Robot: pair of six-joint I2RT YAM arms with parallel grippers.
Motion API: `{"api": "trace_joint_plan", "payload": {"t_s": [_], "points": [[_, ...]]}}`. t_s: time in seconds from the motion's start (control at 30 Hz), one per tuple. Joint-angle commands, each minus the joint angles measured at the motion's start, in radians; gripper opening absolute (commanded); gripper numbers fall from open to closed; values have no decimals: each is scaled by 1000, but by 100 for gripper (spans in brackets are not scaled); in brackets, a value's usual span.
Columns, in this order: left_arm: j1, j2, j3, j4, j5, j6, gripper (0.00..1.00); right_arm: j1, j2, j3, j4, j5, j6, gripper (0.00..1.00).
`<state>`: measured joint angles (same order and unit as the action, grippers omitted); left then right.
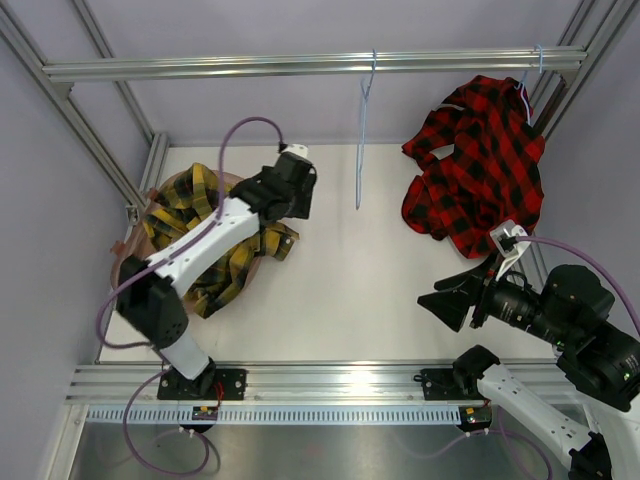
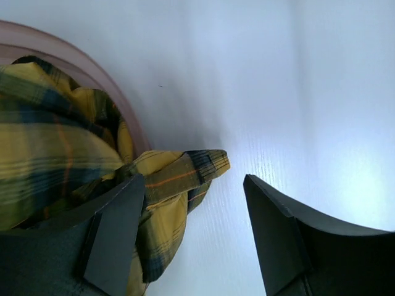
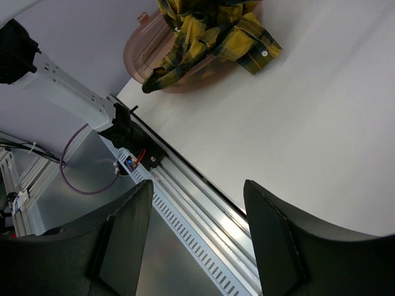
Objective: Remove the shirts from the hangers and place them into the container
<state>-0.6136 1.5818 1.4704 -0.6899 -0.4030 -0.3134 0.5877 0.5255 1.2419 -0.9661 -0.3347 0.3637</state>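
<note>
Top view shows yellow shirt [image 1: 188, 205] in tub [image 1: 170, 178], red shirt [image 1: 475, 165] on its hanger [image 1: 539, 58], my left hand [image 2: 194, 185] and right hand [image 3: 197, 188] open.

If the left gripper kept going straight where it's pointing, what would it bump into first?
Probably the yellow shirt's cuff, spilling over the container's rim just ahead of the open left gripper. Bare table lies right beside it, so it might hit that instead.

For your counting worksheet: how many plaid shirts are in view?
2. The yellow shirt lies in the container, left, spilling over its rim; the red shirt hangs at the back right.
</note>
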Motion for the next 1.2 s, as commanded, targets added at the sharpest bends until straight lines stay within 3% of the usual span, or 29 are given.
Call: {"api": "trace_joint_plan", "payload": {"t_s": [0.0,0.17,0.27,0.47,0.87,1.17], "points": [[-89,120,119,-65,-146,91,70,-2,-12,8,10,-9,4,69],[-109,195,182,-85,-197,135,74,-2,-19,19,-14,3,0,69],[-110,205,166,-82,-200,163,76,-2,-24,21,-19,8,-5,69],[-141,271,156,-158,-344,192,77,-3,-27,16,-11,0,-2,69],[-198,259,82,-212,-418,186,77,-2,-33,-2,10,-13,11,69],[-213,365,96,-232,-499,229,78,-2,-42,4,6,-12,15,69]]}}
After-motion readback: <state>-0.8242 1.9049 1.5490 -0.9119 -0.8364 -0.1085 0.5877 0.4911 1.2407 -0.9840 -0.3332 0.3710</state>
